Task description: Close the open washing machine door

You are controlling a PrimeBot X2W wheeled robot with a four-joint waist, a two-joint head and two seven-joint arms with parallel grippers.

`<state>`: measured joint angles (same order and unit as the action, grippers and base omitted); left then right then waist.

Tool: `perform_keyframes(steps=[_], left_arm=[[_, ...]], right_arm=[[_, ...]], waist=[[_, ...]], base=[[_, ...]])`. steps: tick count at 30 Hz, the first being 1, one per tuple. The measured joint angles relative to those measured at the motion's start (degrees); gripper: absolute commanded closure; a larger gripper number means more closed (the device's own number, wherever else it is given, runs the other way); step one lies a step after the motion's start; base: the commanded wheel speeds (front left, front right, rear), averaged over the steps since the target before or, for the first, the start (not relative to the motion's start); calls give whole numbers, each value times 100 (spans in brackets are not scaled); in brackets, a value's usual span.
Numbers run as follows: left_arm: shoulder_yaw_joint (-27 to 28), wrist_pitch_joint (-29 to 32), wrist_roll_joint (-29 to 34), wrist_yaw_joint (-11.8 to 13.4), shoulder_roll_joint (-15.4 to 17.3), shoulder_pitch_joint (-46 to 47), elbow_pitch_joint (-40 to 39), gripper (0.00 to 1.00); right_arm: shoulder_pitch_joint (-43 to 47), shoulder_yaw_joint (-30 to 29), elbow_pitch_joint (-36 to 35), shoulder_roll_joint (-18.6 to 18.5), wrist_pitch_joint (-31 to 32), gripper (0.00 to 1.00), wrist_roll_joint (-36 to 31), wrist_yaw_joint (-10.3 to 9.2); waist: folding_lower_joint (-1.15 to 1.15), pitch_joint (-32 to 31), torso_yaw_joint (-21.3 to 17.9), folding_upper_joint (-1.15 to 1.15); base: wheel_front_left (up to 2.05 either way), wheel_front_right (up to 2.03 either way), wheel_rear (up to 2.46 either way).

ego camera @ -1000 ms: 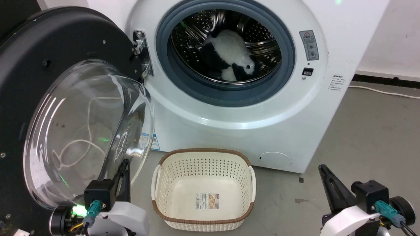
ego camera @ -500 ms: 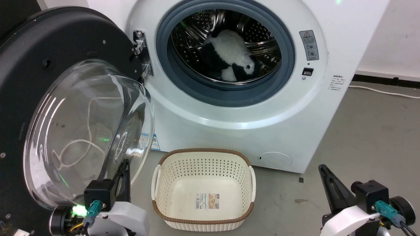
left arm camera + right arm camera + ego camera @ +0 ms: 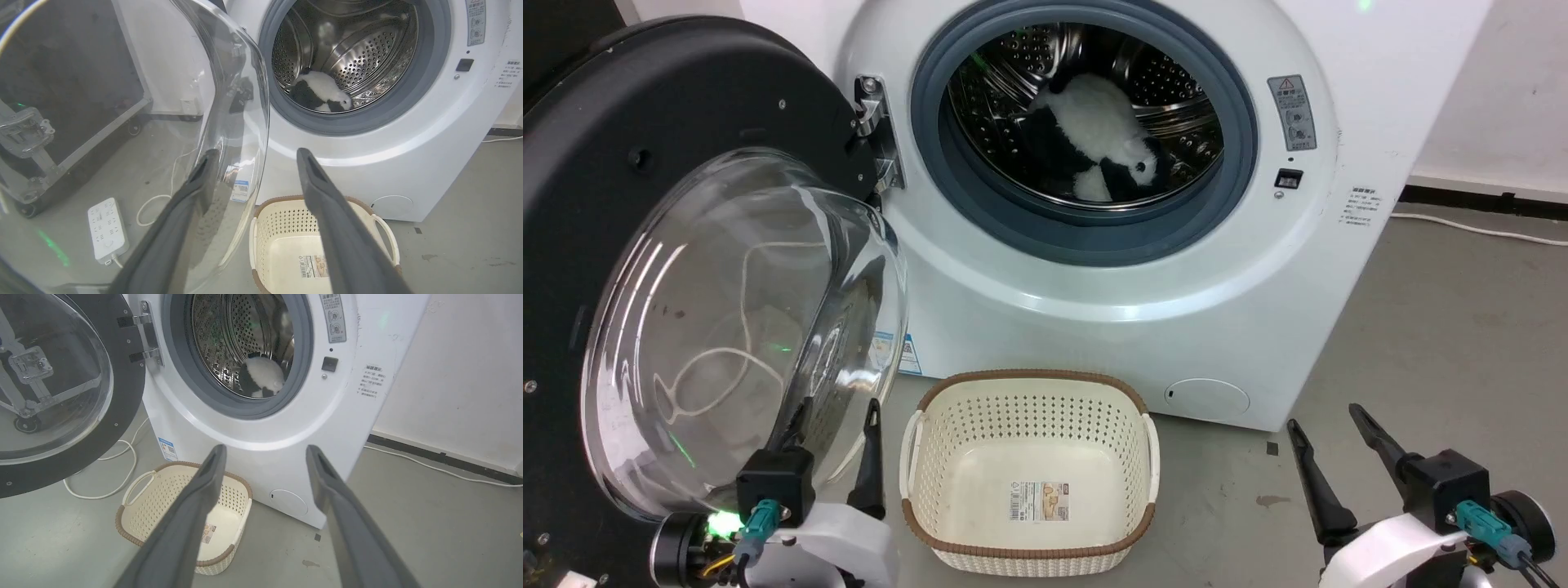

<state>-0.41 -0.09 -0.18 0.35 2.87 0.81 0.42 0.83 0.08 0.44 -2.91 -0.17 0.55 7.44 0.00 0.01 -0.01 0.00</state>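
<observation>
The washing machine door point(image 3: 645, 106), a black disc with a bulging clear glass bowl point(image 3: 735, 327), stands swung wide open at the left of the white washing machine point(image 3: 1176, 286). My left gripper point(image 3: 837, 408) is open by the bowl's lower right edge. In the left wrist view the left gripper point(image 3: 257, 152) has the bowl's point(image 3: 122, 102) rim showing between its fingers; I cannot tell if they touch. My right gripper point(image 3: 1323, 416) is open over the floor at the lower right, holding nothing. In the right wrist view the right gripper point(image 3: 265, 447) points at the machine's front point(image 3: 347, 416).
A black-and-white plush panda point(image 3: 1103, 131) lies in the steel drum. A cream perforated basket point(image 3: 1029, 377) stands on the floor just in front of the machine, between my grippers. A white power strip point(image 3: 106, 228) and cable lie behind the door. A white cable point(image 3: 1462, 224) runs along the right wall.
Both grippers have gone from shut to open, their fingers now spread apart. The door, basket and arms stay where they were.
</observation>
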Motion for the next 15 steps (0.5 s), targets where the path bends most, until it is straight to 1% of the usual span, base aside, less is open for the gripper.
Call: perform_keyframes(steps=[15], left_arm=[[-155, -207, -242, 1, 0, 0, 108, 0]], right_arm=[[14, 21, 124, 0, -199, 0, 198, 0]], waist=[[0, -6, -15, 0]], base=[[0, 0, 0]])
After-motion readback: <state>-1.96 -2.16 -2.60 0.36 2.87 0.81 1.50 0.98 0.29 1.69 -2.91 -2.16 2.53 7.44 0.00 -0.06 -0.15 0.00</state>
